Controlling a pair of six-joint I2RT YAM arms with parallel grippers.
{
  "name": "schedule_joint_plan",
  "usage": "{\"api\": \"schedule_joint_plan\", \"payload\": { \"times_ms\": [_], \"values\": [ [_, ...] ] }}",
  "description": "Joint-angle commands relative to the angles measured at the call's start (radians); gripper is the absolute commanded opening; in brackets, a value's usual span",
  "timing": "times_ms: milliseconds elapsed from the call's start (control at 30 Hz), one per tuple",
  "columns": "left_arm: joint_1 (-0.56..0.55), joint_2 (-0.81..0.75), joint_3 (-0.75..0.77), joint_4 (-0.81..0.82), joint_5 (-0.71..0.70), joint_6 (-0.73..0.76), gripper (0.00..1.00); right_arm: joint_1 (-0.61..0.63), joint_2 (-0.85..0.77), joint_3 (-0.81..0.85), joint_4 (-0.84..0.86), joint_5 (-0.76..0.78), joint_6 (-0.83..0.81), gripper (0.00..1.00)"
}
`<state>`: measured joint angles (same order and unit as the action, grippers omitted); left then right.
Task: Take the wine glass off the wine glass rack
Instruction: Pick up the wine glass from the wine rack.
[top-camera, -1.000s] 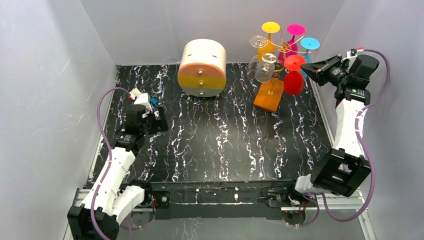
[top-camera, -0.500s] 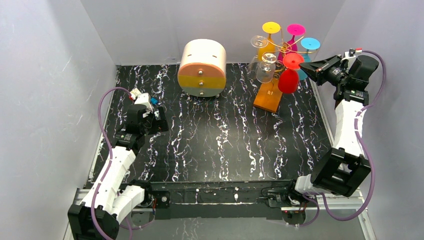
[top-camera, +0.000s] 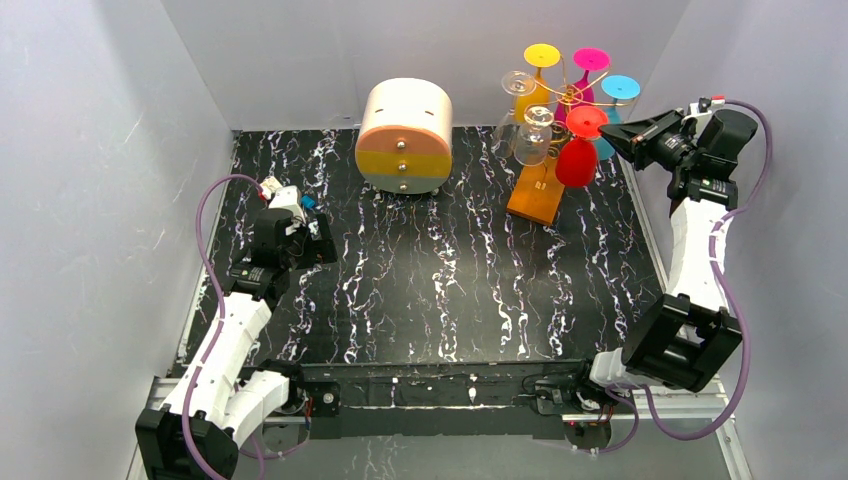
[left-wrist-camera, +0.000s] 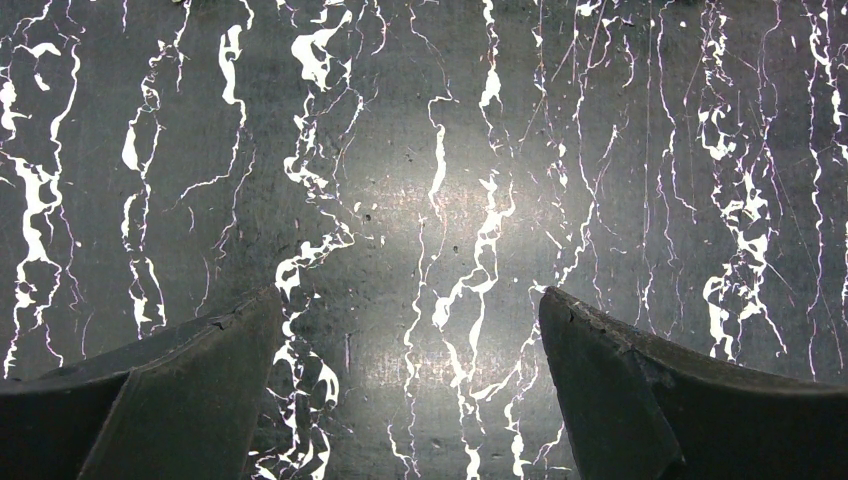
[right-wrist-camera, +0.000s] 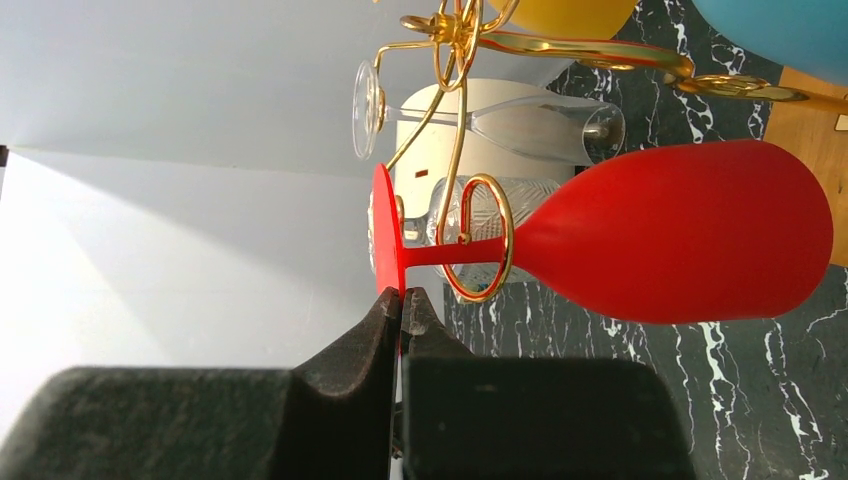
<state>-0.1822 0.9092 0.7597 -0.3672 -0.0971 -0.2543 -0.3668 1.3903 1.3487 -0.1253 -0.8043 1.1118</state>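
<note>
The tabletop (top-camera: 440, 290) is black with white marble-like veins; at one o'clock the wine glass rack (top-camera: 572, 95) is gold wire on an orange-brown base (top-camera: 538, 192); the wine glass (top-camera: 578, 160) is solid red; its neighbours are a yellow glass (top-camera: 541, 55), a magenta glass (top-camera: 591, 60), a sky-blue glass (top-camera: 620, 87) and a clear glass (top-camera: 530, 140); at twelve o'clock the drawer box (top-camera: 404, 135) is cream with an orange and a yellow front; the left tool (left-wrist-camera: 410, 300) and right tool (right-wrist-camera: 402, 295) are matte black; the cables (top-camera: 205, 210) are purple.

Robot lab test cell: plain pale walls (top-camera: 90, 150) enclose a black marbled table (top-camera: 440, 290), two arms (top-camera: 235, 330) bolted at its near edge
</note>
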Motion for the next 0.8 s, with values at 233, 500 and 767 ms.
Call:
{"api": "schedule_joint_plan", "payload": {
  "times_ms": [233,500,767],
  "values": [
    [0.003,0.0,-0.011,-0.012,-0.014,0.003,0.98,-0.006,0.039,0.064,0.052,0.026,0.05,0.01],
    [0.003,0.003,-0.01,-0.012,-0.014,0.003,0.98,-0.006,0.047,0.061,0.074,0.084,0.092,0.01],
    [0.003,0.002,-0.01,-0.014,-0.019,0.004,0.98,-0.006,0.045,0.031,0.118,0.125,0.16,0.01]
  ]
}}
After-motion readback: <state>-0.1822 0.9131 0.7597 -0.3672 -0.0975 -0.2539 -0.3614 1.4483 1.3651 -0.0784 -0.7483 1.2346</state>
